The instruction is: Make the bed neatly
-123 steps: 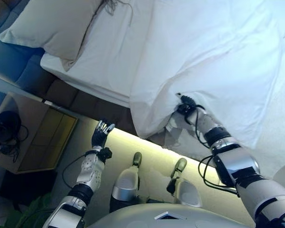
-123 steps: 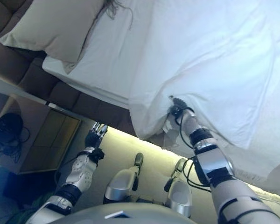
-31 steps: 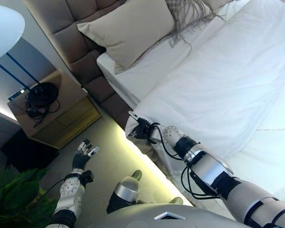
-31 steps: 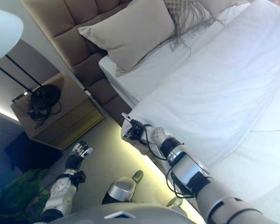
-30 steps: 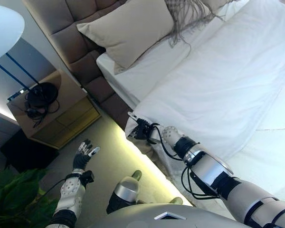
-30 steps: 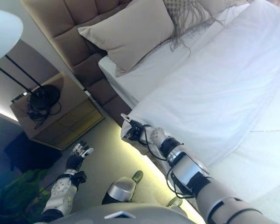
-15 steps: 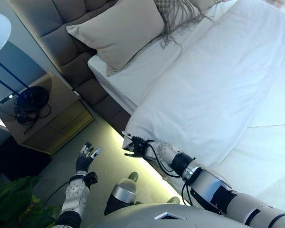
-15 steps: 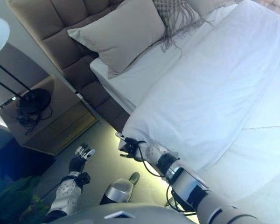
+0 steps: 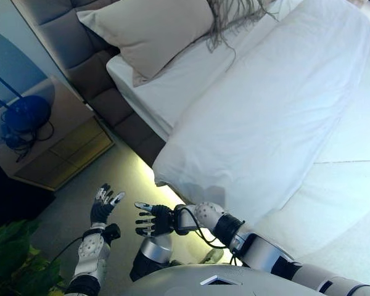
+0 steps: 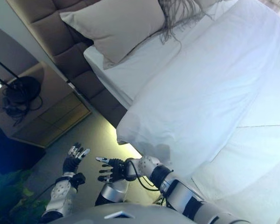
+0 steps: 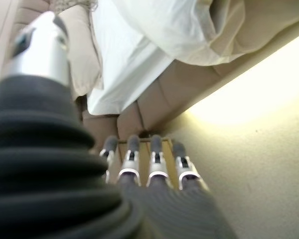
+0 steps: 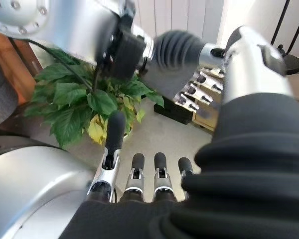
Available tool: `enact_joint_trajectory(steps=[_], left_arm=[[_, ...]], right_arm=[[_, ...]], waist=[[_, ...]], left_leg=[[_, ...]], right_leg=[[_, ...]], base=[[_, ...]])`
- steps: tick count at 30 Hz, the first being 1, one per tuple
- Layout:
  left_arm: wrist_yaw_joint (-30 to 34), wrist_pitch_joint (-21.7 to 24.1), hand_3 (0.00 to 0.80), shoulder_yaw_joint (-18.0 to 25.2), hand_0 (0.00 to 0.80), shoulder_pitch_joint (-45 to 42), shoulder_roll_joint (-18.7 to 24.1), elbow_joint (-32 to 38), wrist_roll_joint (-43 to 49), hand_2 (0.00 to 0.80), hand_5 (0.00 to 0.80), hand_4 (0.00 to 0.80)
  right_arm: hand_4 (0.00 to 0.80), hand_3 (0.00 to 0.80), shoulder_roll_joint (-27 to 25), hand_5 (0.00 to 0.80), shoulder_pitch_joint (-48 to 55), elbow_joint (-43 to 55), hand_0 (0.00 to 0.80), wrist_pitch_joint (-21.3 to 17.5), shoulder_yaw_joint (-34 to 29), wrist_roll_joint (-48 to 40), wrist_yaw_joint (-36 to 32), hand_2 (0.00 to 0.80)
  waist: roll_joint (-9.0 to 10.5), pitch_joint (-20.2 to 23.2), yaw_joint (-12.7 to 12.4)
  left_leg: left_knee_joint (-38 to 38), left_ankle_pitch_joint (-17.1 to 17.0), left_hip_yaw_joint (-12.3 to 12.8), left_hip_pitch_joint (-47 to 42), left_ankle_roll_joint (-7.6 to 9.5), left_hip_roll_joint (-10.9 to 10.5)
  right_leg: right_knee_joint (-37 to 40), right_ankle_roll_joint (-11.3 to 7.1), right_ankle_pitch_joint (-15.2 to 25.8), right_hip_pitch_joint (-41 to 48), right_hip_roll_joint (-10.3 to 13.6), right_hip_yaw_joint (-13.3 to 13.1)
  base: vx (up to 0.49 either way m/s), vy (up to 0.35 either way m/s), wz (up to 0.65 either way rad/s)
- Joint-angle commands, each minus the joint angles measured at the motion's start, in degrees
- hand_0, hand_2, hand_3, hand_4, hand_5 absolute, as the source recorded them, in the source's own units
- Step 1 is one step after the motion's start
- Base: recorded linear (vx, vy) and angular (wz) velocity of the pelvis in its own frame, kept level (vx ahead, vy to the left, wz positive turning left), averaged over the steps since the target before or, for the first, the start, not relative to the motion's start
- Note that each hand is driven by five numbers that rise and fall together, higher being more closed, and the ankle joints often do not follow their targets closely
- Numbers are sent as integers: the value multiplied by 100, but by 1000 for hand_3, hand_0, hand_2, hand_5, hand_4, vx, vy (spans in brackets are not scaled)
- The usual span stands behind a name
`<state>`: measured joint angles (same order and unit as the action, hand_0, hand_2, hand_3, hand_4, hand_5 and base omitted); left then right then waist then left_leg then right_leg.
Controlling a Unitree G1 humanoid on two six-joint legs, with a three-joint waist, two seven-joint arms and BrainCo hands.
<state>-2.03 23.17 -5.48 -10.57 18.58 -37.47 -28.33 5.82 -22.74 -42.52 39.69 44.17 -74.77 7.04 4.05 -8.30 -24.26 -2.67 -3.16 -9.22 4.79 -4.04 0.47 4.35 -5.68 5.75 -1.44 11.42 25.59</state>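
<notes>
The white duvet lies spread over the bed, its near corner hanging over the side; it also shows in the left wrist view. A beige pillow rests at the brown padded headboard. A fringed throw lies next to the pillow. My right hand is open and empty, low over the floor, clear of the duvet corner. My left hand is open and empty over the floor by the bed side. In the right wrist view my right hand's fingers are straight.
A wooden nightstand with a dark round object and cords stands left of the bed. A green plant sits at the lower left and shows in the right wrist view. A lit strip glows under the bed edge.
My right hand has let go of the duvet corner, opened, and drawn back toward me. The duvet corner now hangs free. The camera has shifted.
</notes>
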Motion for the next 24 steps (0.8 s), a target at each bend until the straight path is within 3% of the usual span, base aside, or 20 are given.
enact_joint_trajectory(steps=[1,8,16,24], left_arm=[[53,362,0,-29,0,320,184,-53,-124,0,0,0],[150,258,0,18,0,252,293,-92,-53,0,0,0],[346,180,0,90,0,203,354,-364,-22,0,0,0],[632,63,0,245,0,103,457,-477,25,0,0,0]], right_arm=[[0,0,581,0,431,309,0,517,377,22,-346,0],[0,0,513,0,156,333,0,-238,139,540,-868,0],[0,0,-656,0,-553,259,0,-775,-655,1919,-2196,0],[0,0,-1737,0,-191,641,0,-1105,-1522,2251,-2649,0]], waist=[[-217,-344,-44],[-181,-254,-1],[-136,-21,226],[-203,135,567]], left_leg=[[-233,-272,126,-114,298,-150],[-233,-257,198,-213,286,-141],[-233,-144,405,-433,265,-96],[-233,3,659,-705,282,-37]], right_leg=[[-182,-332,653,182,560,-97],[-131,-332,667,256,536,-88],[-46,-343,679,328,510,-107],[8,-376,732,374,472,-207]], base=[[0,0,0],[25,-26,0],[47,-36,-9],[34,-61,-16]])
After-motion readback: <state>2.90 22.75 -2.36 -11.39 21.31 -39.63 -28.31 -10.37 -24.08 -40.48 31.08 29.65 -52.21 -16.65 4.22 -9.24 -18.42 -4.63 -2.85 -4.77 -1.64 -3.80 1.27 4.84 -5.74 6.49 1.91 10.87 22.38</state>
